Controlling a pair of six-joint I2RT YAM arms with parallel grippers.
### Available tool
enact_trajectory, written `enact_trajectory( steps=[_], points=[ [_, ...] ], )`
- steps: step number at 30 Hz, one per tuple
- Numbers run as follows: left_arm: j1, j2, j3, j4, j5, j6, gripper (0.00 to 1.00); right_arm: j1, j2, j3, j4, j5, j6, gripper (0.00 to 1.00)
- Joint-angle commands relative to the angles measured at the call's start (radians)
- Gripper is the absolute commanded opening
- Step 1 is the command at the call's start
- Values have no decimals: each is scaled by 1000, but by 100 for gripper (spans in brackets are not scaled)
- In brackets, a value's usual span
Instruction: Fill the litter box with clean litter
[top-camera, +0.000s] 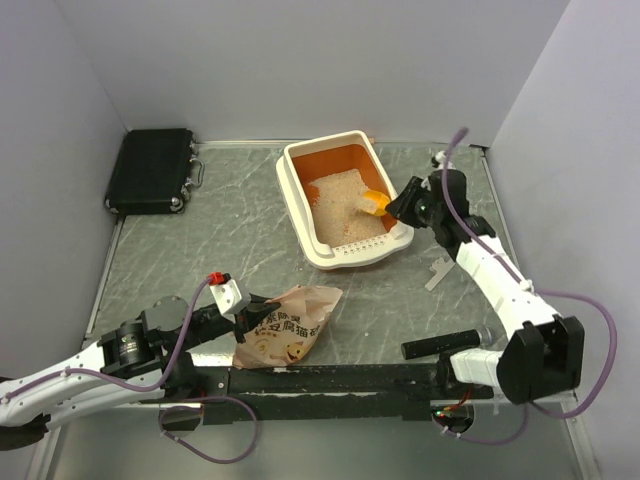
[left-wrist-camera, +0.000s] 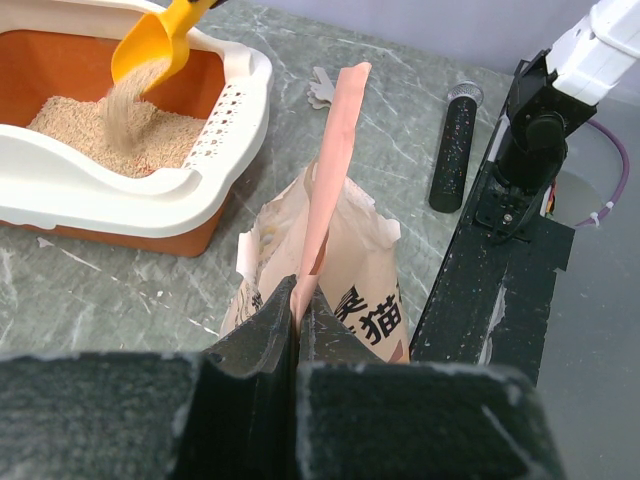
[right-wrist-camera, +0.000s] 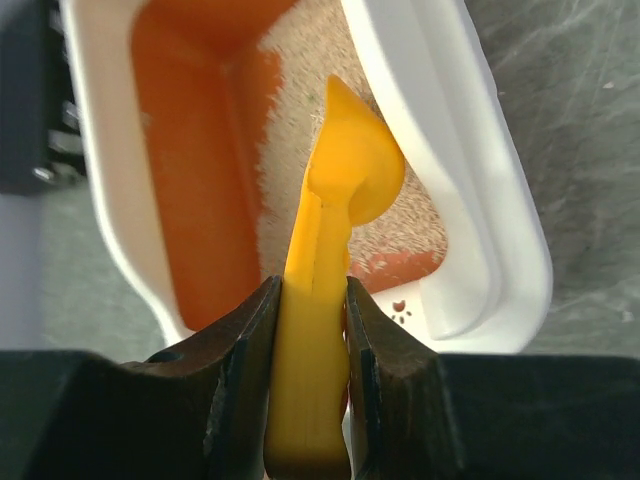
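Note:
The litter box (top-camera: 300, 205), cream-white outside and orange inside, sits at the back centre and holds pale beige litter (top-camera: 340, 205). My right gripper (top-camera: 404, 205) is shut on the handle of a yellow-orange scoop (top-camera: 373, 202) tilted over the box. Litter pours from the scoop (left-wrist-camera: 150, 45) onto the pile (left-wrist-camera: 90, 125). The right wrist view shows the scoop (right-wrist-camera: 335, 200) above the box (right-wrist-camera: 500, 260). My left gripper (top-camera: 246, 322) is shut on the top edge of the peach-pink bag (top-camera: 295, 328), holding it upright (left-wrist-camera: 330, 190).
A black case (top-camera: 152, 168) lies at the back left. A black cylinder (top-camera: 445, 344) lies near the right arm's base, also in the left wrist view (left-wrist-camera: 455, 145). A small white piece (top-camera: 440, 270) lies right of the box. Walls close in the back and sides.

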Motion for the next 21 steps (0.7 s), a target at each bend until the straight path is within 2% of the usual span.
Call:
enact_trajectory(
  steps=[1,7,8,10,13,16,17,18,21],
  points=[
    [6,-1,17,59,-12,1,1,92,63,181,-228,112,-212,0],
    [9,19,17,57,-5,-2,1,295,179,440,-439,399,-356,0],
    [9,18,18,57,-6,-3,1,323,191,490,-458,497,-396,0],
    [9,16,18,60,-6,-2,1,404,239,541,-526,588,-435,0],
    [11,14,18,57,-6,-2,1,463,299,610,-602,712,-453,0],
    [12,8,17,57,-6,-2,1,475,247,601,-611,648,-423,0],
    [12,5,17,56,-8,-2,1,475,178,568,-584,612,-416,0],
    [12,5,17,57,-8,-3,1,474,140,548,-566,517,-413,0],
    [12,4,17,59,-3,-2,1,471,22,512,-580,363,-401,0]
  ],
)
